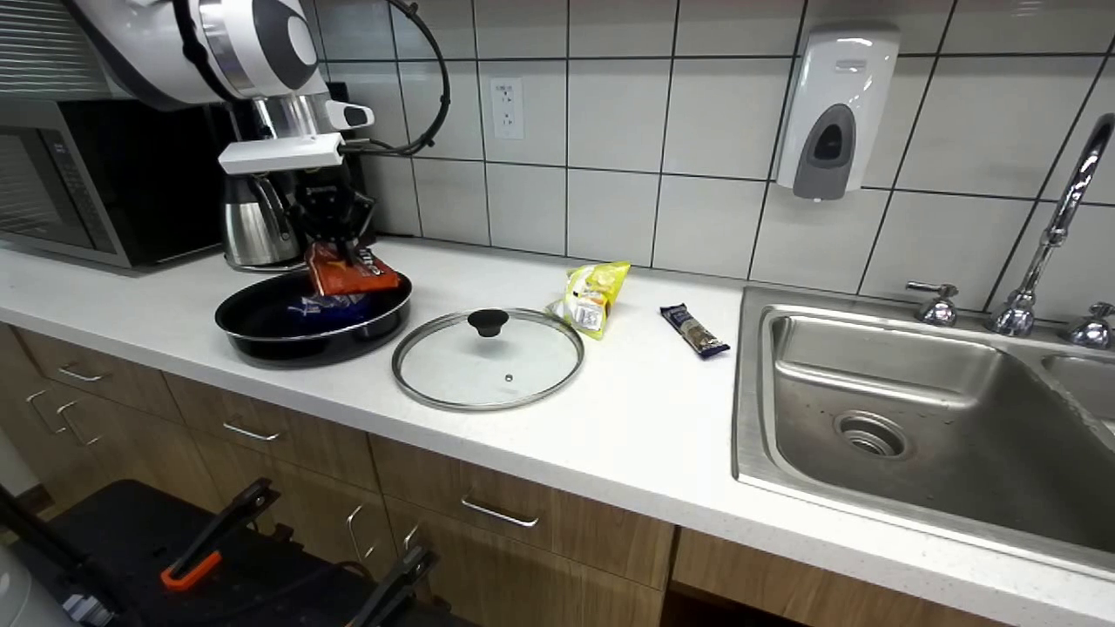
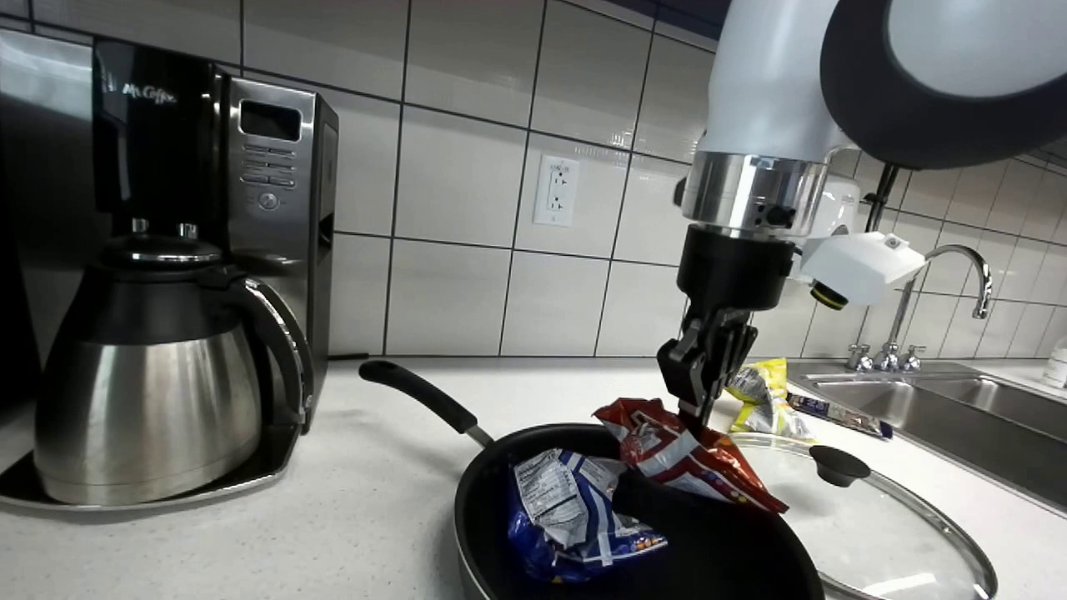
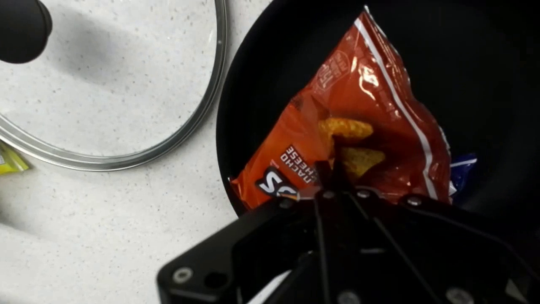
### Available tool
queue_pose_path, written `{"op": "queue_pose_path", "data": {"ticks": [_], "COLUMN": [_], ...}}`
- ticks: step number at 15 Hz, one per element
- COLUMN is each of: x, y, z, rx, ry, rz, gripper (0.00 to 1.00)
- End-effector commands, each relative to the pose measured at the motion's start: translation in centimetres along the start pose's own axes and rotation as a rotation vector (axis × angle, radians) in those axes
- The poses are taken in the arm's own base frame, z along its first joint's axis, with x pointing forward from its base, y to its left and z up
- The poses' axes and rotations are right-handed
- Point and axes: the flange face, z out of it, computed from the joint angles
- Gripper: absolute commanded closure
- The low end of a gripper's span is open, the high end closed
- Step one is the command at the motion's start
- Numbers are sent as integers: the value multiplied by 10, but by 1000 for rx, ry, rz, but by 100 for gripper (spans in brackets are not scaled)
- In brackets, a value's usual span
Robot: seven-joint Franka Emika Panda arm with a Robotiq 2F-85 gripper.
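Pan (image 1: 300,350), one, dark, our landmark: on the desk (image 1: 627,418).

Red chip bag (image 2: 667,454), one, soft: above the pan's lid-side half, tilted, one corner hard by the pan's rim. Whether that corner touches the rim, we cannot tell.

Tool (image 2: 695,419), one: jaws closed, with a fold of the red chip bag pinched between them, over the pan.

Blue snack bag (image 2: 567,517), one: inside the pan, on the side away from the lid.

Lid (image 1: 488,383), glass, one: just beside the pan, a strip of desk between. Yellow bag (image 1: 597,296), one: farther from the pan, past the lid.

Handling notes, in our judgement: limp film swings, so we favour slow, level travel. We would draw the low corner inward from the rim, lower towards the pan's bare floor rather than onto the blue snack bag, and part the jaws only once the film rests there.
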Motion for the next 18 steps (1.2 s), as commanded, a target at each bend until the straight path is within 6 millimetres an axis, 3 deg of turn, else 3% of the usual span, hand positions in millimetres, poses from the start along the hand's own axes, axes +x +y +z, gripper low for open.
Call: {"op": "queue_pose_path", "data": {"ticks": [1, 11, 18], "x": [-19, -16, -1], "y": [3, 26, 9], "z": [-3, 36, 49], "rx": [-1, 33, 93], "ry": [-35, -79, -87], "rz": [2, 21, -58], "gripper": [100, 100, 100]}}
